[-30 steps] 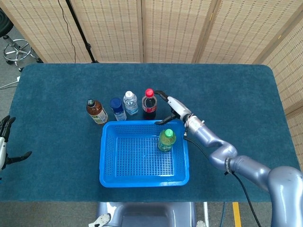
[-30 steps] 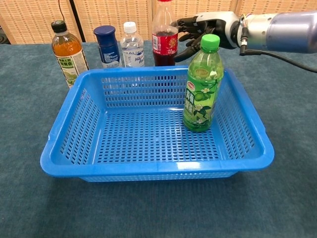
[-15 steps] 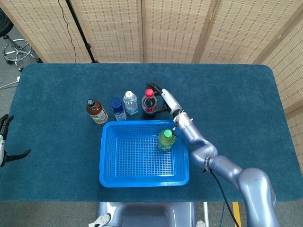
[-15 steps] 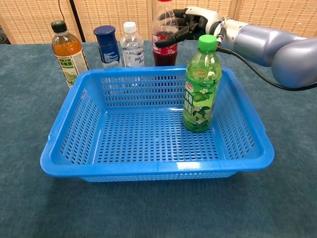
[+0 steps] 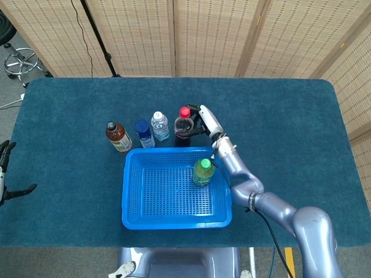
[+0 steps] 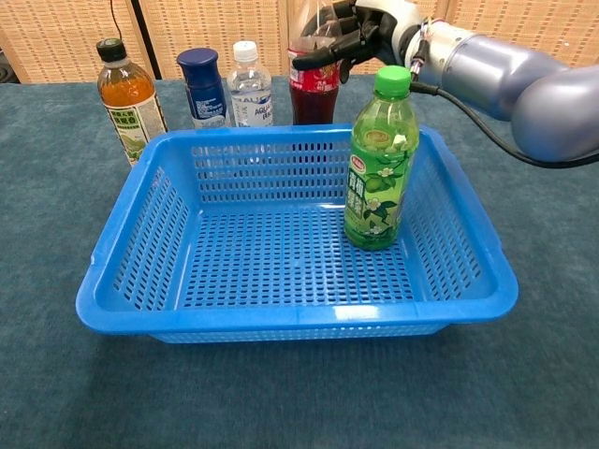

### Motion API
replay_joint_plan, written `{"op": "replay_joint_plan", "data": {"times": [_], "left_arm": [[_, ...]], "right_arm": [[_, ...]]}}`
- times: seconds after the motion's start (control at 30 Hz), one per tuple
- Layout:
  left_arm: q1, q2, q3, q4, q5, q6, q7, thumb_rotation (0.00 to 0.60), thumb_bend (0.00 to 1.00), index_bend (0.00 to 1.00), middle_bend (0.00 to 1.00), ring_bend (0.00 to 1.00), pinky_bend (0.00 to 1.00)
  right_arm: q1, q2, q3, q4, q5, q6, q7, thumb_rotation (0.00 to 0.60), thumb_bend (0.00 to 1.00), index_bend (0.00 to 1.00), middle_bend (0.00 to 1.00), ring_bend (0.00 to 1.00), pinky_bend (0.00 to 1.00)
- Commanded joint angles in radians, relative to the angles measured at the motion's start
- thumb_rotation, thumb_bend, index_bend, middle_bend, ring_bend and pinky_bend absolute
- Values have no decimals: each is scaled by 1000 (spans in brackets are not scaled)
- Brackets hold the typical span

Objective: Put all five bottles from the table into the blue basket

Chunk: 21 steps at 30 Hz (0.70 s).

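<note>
The fingers of the right hand wrap around the red-cap bottle, dark fingers across its red label, so the hand holds it. The bottle stands just behind the far wall of the basket, and I cannot tell if its base touches the table or not.

To do this step well, I think the hand must lift the bottle straight up, high enough that the base passes over the far wall. Then it should set it down left of the green bottle, which stands upright in the right part of the basket and could be knocked over.

The cola bottle is smooth, round plastic with dark liquid, so a firm grip around the body is wise. The basket is blue plastic with many small holes; the table has a dark teal cloth.

The brown bottle, blue-cap bottle and clear bottle wait in a row. The left hand hangs at the table edge, fingers apart and empty.
</note>
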Motion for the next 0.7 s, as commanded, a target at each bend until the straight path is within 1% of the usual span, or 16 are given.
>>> {"op": "replay_joint_plan", "data": {"times": [0.03,0.2,0.47,0.57,0.7], "left_arm": [[4,4,2,-2,9,6,-8,600,70,0,0,0,0],[11,11,8,-4,30,16,-28,600,70,0,0,0,0],[25,21,22,-7,75,42,-59,600,71,0,0,0,0],[30,21,27,-8,90,51,-63,600,70,0,0,0,0],[34,23,29,-14,103,62,-73,600,71,0,0,0,0]], "right_arm": [[-24,61,20,-77,1,50,-35,600,0,626,803,764,642],[-74,191,49,-254,5,114,-105,600,0,627,803,764,642],[-214,446,70,-608,-5,222,-202,600,0,628,803,764,642],[-267,526,73,-721,-11,257,-212,600,0,628,803,764,642],[-331,624,70,-862,-30,283,-190,600,0,629,803,764,642]]}}
